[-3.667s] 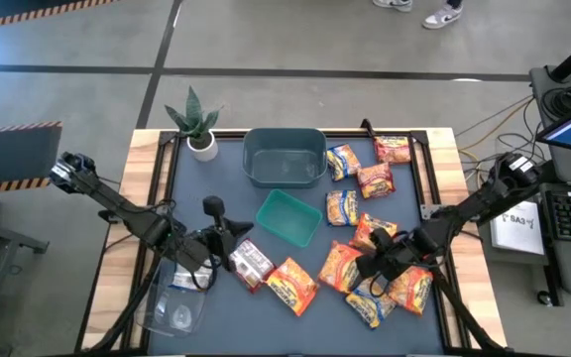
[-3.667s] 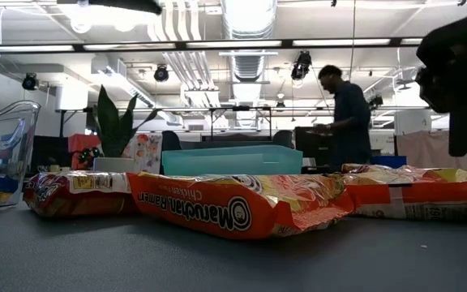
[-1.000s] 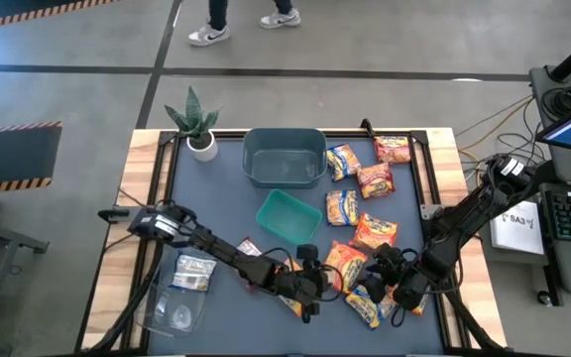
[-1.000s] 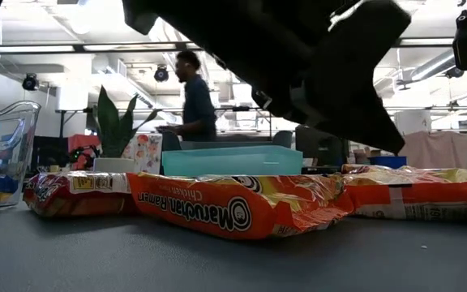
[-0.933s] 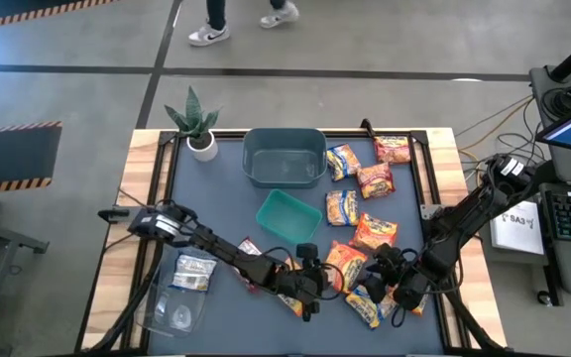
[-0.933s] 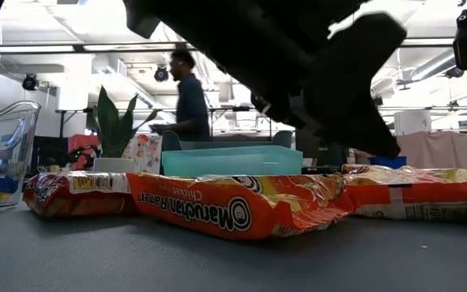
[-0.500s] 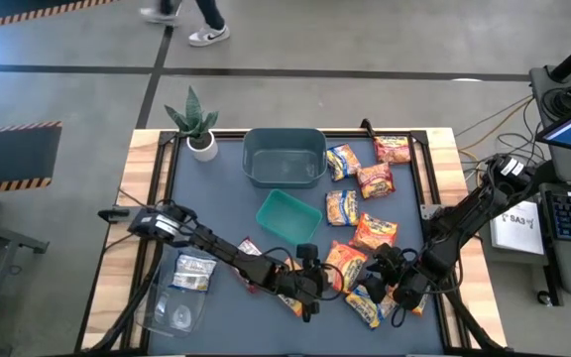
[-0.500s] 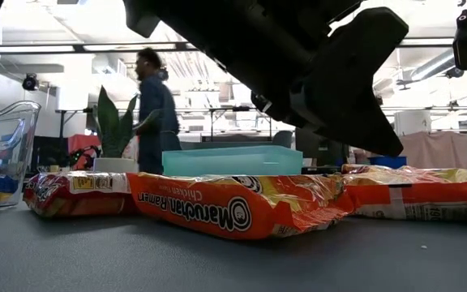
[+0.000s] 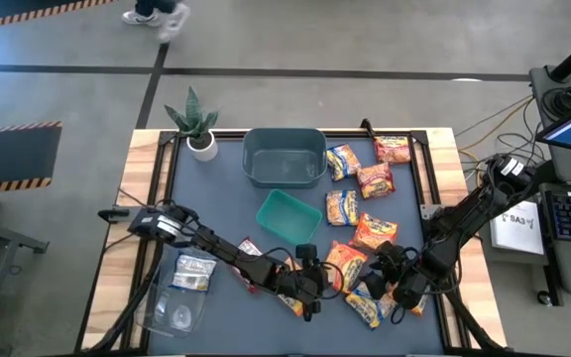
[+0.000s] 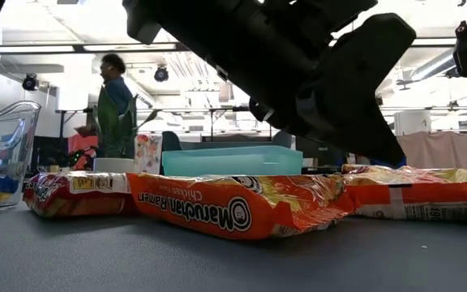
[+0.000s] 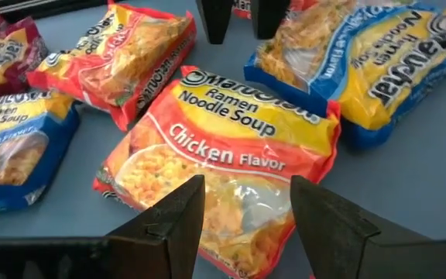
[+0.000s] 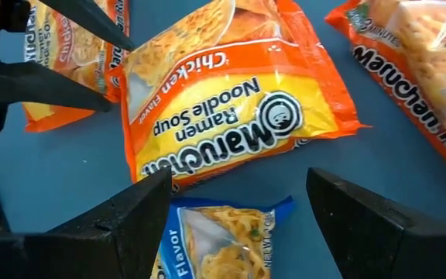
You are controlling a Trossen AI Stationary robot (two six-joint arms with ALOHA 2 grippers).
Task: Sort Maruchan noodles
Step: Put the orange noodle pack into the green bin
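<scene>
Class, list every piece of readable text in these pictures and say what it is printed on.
"Maruchan Ramen Noodle Soup Chicken Flavor": orange packet before the left claw.
"Maruchan Ramen": orange packet in the low view.
"Flavor": blue-edged packet between the right claw's fingers.
High-view packet print: too small to read.

Ahead of my fingers an orange-red chicken ramen packet [image 11: 221,167] lies flat and sealed on the table, a yellow-and-blue packet [image 11: 378,66] just beside it, another orange-red one [image 11: 114,54] near, more packets [image 9: 365,183] scattered beyond.
</scene>
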